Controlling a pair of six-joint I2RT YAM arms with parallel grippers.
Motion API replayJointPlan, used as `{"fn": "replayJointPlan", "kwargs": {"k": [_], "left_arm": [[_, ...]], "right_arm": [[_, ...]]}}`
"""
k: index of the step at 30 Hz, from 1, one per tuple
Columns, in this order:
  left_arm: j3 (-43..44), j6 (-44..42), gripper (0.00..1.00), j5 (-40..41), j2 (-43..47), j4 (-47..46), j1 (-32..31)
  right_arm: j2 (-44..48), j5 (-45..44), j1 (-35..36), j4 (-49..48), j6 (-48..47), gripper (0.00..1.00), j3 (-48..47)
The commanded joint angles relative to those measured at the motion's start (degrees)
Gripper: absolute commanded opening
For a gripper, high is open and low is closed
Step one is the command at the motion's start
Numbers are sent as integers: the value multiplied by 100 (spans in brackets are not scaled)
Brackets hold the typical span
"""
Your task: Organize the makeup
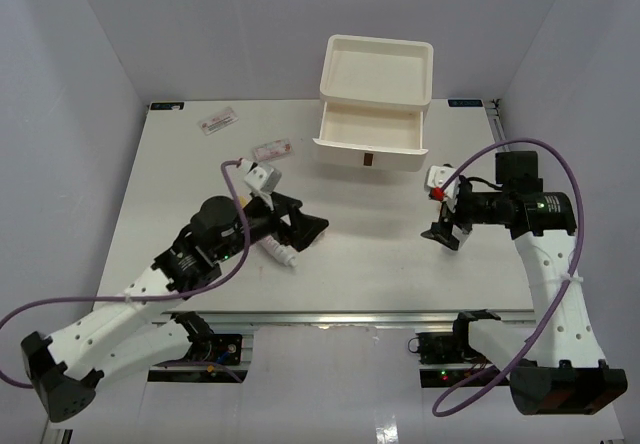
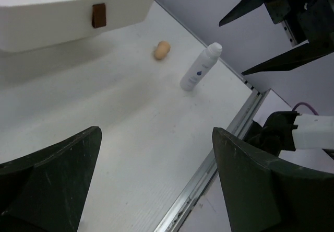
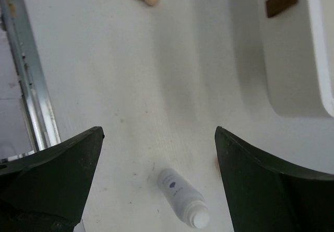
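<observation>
Your left pincer [image 2: 156, 131] is spread wide, with nothing between its fingers. It hangs over the worktop [image 1: 380, 249] in front of the drawer box [image 1: 378, 74] and off to that box's left.

Your right pincer [image 3: 158, 130] is also spread wide and pinches nothing. It hangs in front of the drawer box too, off to its right.

The drawer box stands at the far side of the worktop. One drawer [image 1: 370, 129] is drawn out toward the arms, and its brown handle [image 1: 368, 160] faces them.

The makeup lies loose on the worktop, none of it in the drawer:
- A peach sponge [image 2: 162, 49] sits in front of the drawer box, to the right of the handle.
- A white bottle [image 3: 182, 198] stands upright farther out from the box than the sponge, toward the metal rail [image 3: 26, 85]. It is apart from the sponge. In the right wrist view it shows between the two fingers, touched by neither.
- A flat pinkish packet [image 1: 272, 150] lies just left of the drawer box, near the open drawer's corner.
- A second packet [image 1: 220, 119] lies farther left of the box, nearer the back edge.
- A white tube [image 1: 283, 255] lies well in front of the box and to its left — just beside your left pincer, on its near side.
</observation>
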State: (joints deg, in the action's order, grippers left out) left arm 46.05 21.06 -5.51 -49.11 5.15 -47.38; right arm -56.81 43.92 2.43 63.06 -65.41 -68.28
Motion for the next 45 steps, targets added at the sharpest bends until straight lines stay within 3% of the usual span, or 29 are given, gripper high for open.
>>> {"fn": "replayJointPlan", "kwargs": {"k": [1,3,10,20,27,37,45], "left_arm": [[-634,-191,98,448,1245,424,45],[-684,-234,98,702,1902,533,54],[-757,-330,98,1669,2694,1252,45],[-947,-218,98,1797,2757,1208,45],[-957,-224,98,1942,2728,1209,46],[-984,-225,98,1917,2691,1190,45],[-984,-225,98,1864,2718,1190,51]], "right_arm": [[-314,-664,592,1198,-1382,96,-121],[-481,-894,828,1199,-1596,97,-28],[-1034,-1981,1671,824,-1362,98,351],[-1504,-5070,3008,-290,-1042,100,1484],[-1592,-6867,3319,-900,-1332,100,2348],[-1964,-7888,3472,-1965,-1726,100,2685],[-2432,-8361,3463,-2335,-1929,93,2832]]}}
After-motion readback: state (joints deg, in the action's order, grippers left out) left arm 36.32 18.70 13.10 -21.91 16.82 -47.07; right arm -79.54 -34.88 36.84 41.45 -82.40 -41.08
